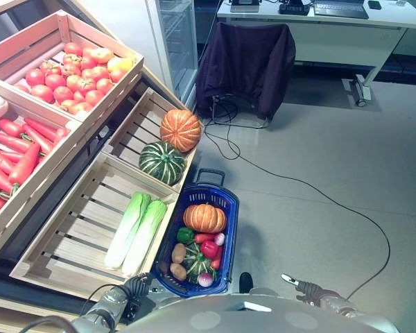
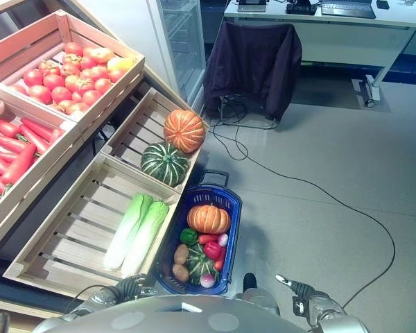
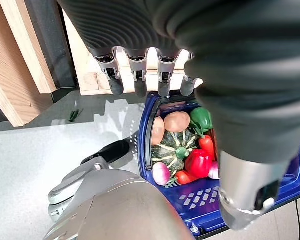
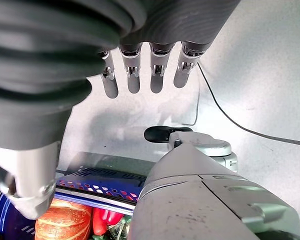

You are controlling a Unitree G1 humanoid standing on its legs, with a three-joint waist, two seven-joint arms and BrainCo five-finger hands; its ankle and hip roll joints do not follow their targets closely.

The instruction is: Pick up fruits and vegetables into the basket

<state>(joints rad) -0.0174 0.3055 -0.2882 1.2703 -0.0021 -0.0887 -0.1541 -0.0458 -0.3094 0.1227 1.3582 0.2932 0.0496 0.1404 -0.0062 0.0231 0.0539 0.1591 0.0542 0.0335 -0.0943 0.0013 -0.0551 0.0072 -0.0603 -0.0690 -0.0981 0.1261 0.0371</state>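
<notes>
My left hand (image 3: 140, 80) and right hand (image 4: 140, 77) hang low near me at seven and five o'clock, fingers straight, holding nothing. Between them the blue basket (image 1: 225, 201) sits full, its long axis toward twelve, handle at the far end. Reaching past it, I judge I might knock it. Two cabbages (image 1: 135, 232) lie at eleven, pointing one.

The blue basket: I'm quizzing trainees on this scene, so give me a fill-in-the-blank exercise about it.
1. The blue basket stands on the ____.
2. The largest vegetable in it is an orange ____.
3. Two long green-white cabbages lie in the wooden ____ beside it.
4. Both hands, left hand and right hand, are ____.

Missing words: floor; pumpkin; crate; open
</notes>
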